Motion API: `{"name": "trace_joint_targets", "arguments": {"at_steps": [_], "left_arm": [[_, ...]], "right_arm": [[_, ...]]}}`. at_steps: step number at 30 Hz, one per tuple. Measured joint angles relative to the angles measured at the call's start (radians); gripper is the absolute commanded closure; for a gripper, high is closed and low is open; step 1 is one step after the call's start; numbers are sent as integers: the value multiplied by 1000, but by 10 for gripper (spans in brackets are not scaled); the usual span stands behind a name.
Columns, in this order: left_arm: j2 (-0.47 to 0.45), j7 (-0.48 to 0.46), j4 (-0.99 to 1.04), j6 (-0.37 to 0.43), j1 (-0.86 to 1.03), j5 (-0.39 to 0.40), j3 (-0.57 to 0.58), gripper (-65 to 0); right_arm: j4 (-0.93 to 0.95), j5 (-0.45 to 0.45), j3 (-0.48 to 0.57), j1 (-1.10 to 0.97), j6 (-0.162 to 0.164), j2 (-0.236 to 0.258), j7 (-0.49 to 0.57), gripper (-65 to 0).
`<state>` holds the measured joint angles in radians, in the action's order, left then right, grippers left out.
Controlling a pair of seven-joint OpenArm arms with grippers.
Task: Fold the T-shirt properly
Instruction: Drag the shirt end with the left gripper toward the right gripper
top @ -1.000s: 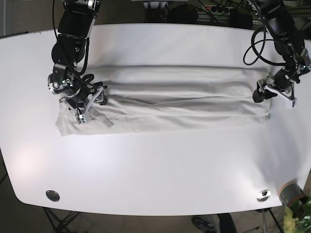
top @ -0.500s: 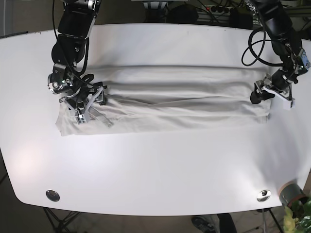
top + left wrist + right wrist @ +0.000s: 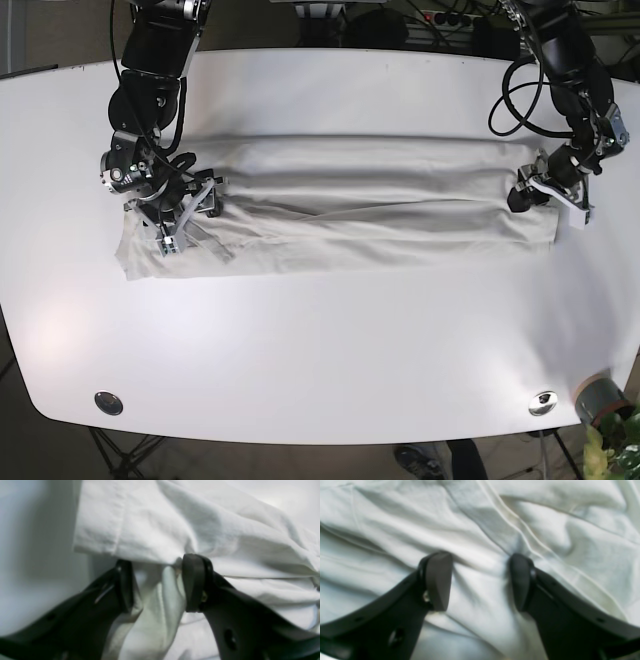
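The white T-shirt (image 3: 370,205) lies as a long, creased band across the table. My left gripper (image 3: 545,198) is at the shirt's right end. In the left wrist view this gripper (image 3: 160,585) is open, with a bunch of cloth rising between its dark fingers (image 3: 196,582) just below a hemmed edge of the T-shirt (image 3: 105,525). My right gripper (image 3: 188,220) is over the shirt's left end. In the right wrist view it (image 3: 478,582) is open, both fingers (image 3: 437,580) pressed down on the wrinkled T-shirt (image 3: 545,530), with flat cloth between them.
The white table (image 3: 330,340) reaches well past the shirt toward the front. Two metal discs (image 3: 108,403) (image 3: 543,403) sit near its front corners. A grey cylinder (image 3: 600,398) stands off the front right corner. Black cables (image 3: 520,95) hang by the left arm.
My left gripper has slid left, from the shirt's right edge further in over the shirt. The right gripper has hardly moved.
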<state>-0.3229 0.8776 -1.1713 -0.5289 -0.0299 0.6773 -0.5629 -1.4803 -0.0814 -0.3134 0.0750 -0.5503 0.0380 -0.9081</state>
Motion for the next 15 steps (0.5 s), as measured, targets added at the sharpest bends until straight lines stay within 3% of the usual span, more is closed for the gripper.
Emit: {"name": "trace_joint_targets", "arguments": {"at_steps": [6,9,11,13,15], "left_arm": [[1,-5,2,1,-10,-9,-1,-247],[2,-17,3,48,-15,-11,-1,-306],[1,-23,3,69,-18,-9,-1,-307],[1,-30,3,74,-18,-10,-1,-261],[1,-27,3,77,-26,-14,-1,-164]], "right_arm": [[0,0,-1,0,0,-2,0,-352],[0,0,-1,0,0,-2,0,-352],[0,0,-1,-1,0,-2,0,-352],[0,0,-1,-1,0,-2,0,-352],[0,0,-1,-1,0,-2,0,-352]]}}
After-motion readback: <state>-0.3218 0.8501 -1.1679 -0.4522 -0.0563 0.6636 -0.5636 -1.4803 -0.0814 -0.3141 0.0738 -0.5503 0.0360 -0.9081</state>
